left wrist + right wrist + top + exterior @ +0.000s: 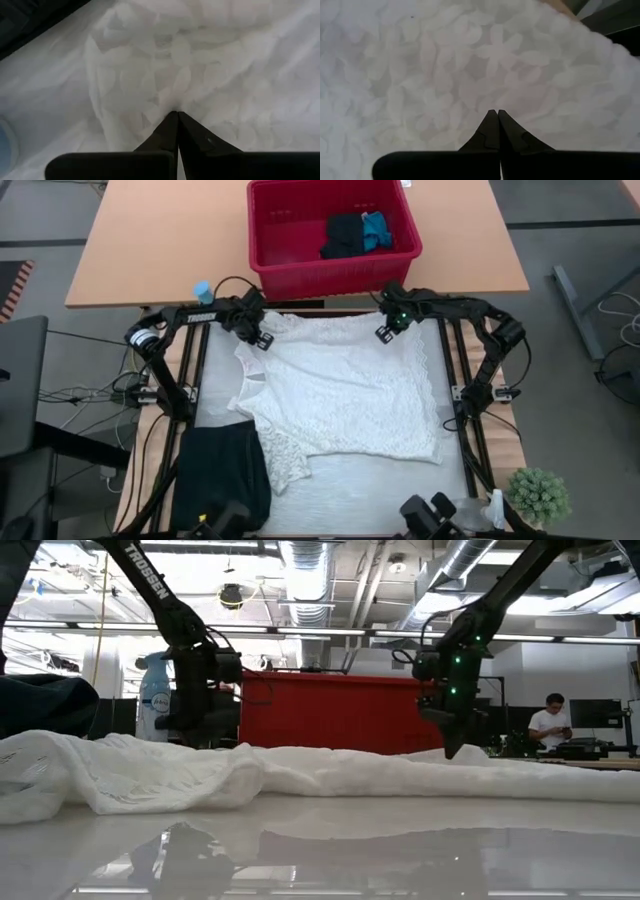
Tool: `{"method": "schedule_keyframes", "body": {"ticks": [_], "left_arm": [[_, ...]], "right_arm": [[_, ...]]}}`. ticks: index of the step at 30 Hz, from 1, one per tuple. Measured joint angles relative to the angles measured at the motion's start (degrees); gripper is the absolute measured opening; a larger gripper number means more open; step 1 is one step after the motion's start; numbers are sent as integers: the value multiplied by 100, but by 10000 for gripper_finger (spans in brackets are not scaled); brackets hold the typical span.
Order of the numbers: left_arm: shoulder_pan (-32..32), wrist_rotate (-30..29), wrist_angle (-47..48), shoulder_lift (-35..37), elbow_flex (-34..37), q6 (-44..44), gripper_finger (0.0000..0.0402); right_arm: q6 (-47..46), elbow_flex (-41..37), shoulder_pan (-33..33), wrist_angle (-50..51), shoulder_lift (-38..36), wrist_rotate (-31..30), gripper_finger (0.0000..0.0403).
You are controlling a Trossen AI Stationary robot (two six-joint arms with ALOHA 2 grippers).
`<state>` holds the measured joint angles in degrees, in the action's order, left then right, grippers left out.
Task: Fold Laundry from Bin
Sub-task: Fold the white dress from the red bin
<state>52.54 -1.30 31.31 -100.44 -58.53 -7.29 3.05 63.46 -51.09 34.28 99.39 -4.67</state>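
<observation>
the left gripper [262, 338] sits at the far left corner of the white crinkled garment [340, 385], its fingers [172, 131] pressed together with the tips against the cloth; whether any fabric is pinched between them cannot be told. the right gripper [383, 332] is at the garment's far right corner, its fingers [494, 131] likewise together and the tips on the flower-textured cloth. in the low view the left gripper [190, 720] is low by the cloth and the right gripper [452, 745] points down onto it.

the white garment lies spread across the pale table [400, 490] between the two grippers and runs back from them toward the arms' bases. a black garment [222, 470] lies folded well behind the left gripper, just beside the white one's near left corner.

just ahead of both grippers stands the red bin [290, 230], on a wooden table [160, 240]. inside it, toward its right side, lie a black item [343, 237] and a small bright blue one [376, 230], touching each other; the bin's left part shows bare red floor.
</observation>
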Motion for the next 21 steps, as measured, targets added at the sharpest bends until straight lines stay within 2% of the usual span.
{"method": "schedule_keyframes", "body": {"ticks": [6,10,12,14,17,21], "left_arm": [[-95,640,16,181,-425,5,0],[-283,357,386,503,-1056,302,0],[-380,294,621,728,-1406,690,0],[-537,378,876,1020,-1709,1122,0],[-858,1177,1182,1566,-1982,1664,0],[-1465,2190,1566,2337,-2005,1704,0]], "right_arm": [[47,44,-81,23,-261,1,15],[185,203,-59,25,-861,212,18],[330,264,-9,151,-1241,795,23],[502,290,76,457,-1736,1748,26],[454,299,393,1179,-2531,2977,26],[205,234,1174,2461,-3521,3155,21]]}}
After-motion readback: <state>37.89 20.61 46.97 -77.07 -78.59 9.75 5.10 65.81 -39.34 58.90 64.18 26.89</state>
